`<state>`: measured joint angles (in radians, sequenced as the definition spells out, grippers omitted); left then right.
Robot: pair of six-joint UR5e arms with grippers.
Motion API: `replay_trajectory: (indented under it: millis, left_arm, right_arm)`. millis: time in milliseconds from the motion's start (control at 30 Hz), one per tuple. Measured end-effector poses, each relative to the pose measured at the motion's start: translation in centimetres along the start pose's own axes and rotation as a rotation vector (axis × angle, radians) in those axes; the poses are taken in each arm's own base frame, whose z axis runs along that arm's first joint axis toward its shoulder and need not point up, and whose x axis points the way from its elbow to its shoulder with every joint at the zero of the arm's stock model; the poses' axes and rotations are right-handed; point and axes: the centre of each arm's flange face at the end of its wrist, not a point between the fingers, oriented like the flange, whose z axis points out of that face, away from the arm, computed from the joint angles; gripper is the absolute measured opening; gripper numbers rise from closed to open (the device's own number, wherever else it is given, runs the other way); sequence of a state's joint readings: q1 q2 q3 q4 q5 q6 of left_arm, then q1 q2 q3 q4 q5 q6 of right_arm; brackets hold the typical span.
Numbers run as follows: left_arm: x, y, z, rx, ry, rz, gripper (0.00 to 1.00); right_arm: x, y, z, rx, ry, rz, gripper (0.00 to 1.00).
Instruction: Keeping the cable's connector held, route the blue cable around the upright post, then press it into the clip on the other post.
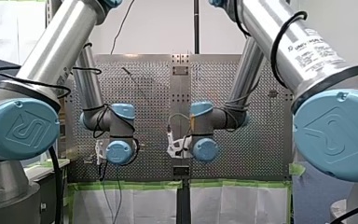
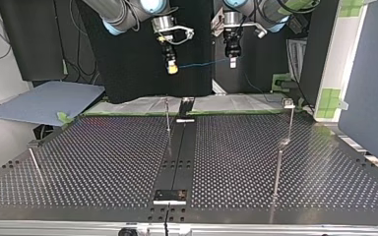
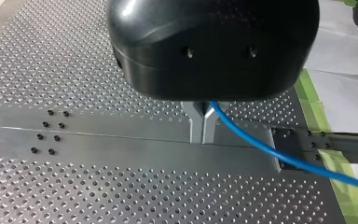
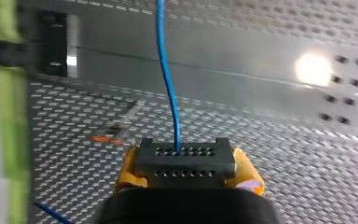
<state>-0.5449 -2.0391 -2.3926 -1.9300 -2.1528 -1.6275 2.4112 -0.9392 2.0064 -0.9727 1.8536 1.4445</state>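
In the top view my right gripper [image 2: 172, 68], with yellow pads, hangs above the table's far edge. My left gripper [image 2: 233, 62] hangs level with it, to its right. The blue cable [image 2: 202, 64] stretches between them. The right wrist view shows my right gripper [image 4: 186, 173] shut on the black connector [image 4: 185, 156], the cable [image 4: 167, 79] running out ahead. My left gripper [image 3: 202, 139] has its metal fingers shut on the cable [image 3: 279, 156]. A thin upright post [image 2: 168, 118] stands below the grippers. A second post [image 2: 289, 123] carries a clip [image 2: 289, 103] at its top.
The perforated table [image 2: 103, 162] has a dark centre rail [image 2: 179, 152] with a small plate [image 2: 170, 195] near the front edge. A short rod [image 2: 35, 166] stands at the top view's left. Green tape [image 3: 317, 112] edges the table's far side.
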Motion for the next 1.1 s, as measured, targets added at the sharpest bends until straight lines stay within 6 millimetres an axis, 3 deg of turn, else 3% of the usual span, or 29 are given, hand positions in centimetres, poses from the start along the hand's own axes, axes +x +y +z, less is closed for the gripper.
replay_trajectory:
  millis: [300, 633, 1100]
  left_arm:
    - [0.0, 0.0, 0.0, 0.0, 0.0, 0.0, 0.0]
    - [-0.2, 0.1, 0.1, -0.006, -0.001, 0.005, 0.0]
    - [-4.1, 0.8, 0.4, -0.03, -0.003, -0.01, 0.0]
  right_arm:
    - [-1.6, -0.1, -1.1, 0.016, -0.103, -0.033, 0.0]
    - [-1.7, 0.1, -1.1, 0.013, -0.124, -0.045, 0.0]
    - [6.2, -0.5, 0.5, 0.068, -0.012, 0.03, 0.0]
